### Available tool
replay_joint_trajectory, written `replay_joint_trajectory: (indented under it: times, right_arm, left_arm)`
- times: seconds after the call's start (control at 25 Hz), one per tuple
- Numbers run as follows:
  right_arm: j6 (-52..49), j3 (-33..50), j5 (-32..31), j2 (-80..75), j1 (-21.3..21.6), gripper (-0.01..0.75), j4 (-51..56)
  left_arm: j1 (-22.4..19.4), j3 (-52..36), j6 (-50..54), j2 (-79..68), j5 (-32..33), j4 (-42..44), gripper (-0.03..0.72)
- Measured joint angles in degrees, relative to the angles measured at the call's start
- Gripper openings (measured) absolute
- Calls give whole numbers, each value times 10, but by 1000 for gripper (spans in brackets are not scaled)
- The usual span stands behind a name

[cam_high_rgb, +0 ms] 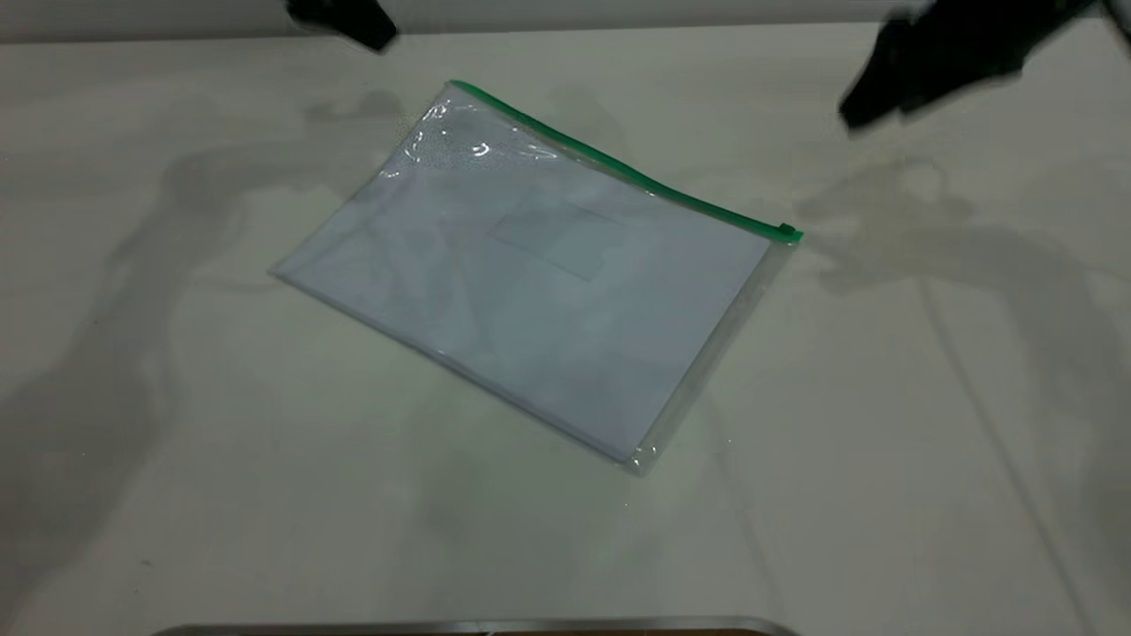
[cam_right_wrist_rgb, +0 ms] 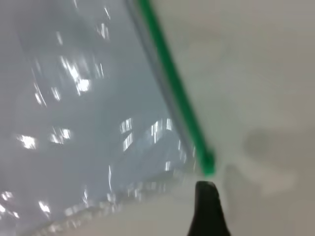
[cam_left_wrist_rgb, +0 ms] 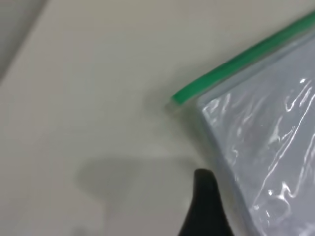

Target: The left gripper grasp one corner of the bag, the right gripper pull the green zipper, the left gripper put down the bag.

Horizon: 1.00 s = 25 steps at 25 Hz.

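Work surface: a table (cam_high_rgb: 884, 424) with a plain off-white, matte top that fills nearly the whole exterior view. Several soft grey shadows (cam_high_rgb: 132, 291) lie across it, at left and at right, with overlapping edges. Faint thin lines cross the surface at right. At the far side the top ends in a straight edge, behind which a darker wall strip (cam_high_rgb: 618, 11) runs the width of the view. At the near edge, a curved metal rim (cam_high_rgb: 477, 625) with a dark brown area beneath it. In the left wrist view a grey band (cam_left_wrist_rgb: 15, 29) borders the tabletop at one corner.
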<state>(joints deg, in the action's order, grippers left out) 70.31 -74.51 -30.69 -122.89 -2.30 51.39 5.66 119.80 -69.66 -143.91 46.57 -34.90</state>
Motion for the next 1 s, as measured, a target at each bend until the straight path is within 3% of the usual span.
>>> replay_joint_trajectory:
  times: [0.28,0.56,0.8,1.0]
  right_arm:
    - [-35,-6,-62,170,0,576,-21]
    - [-160,-6,-126,370,0,576,-94]
    - [-261,-6,-168,526,0,576,-119]
    - [-304,-6,-235,625,0,576,-130]
  left_arm:
    - [0,0,223,131,90,114,621]
    - [0,0,390,268,196,213,595]
    - [0,0,488,364,203,285,590]
    - [0,0,555,422,203,291,590]
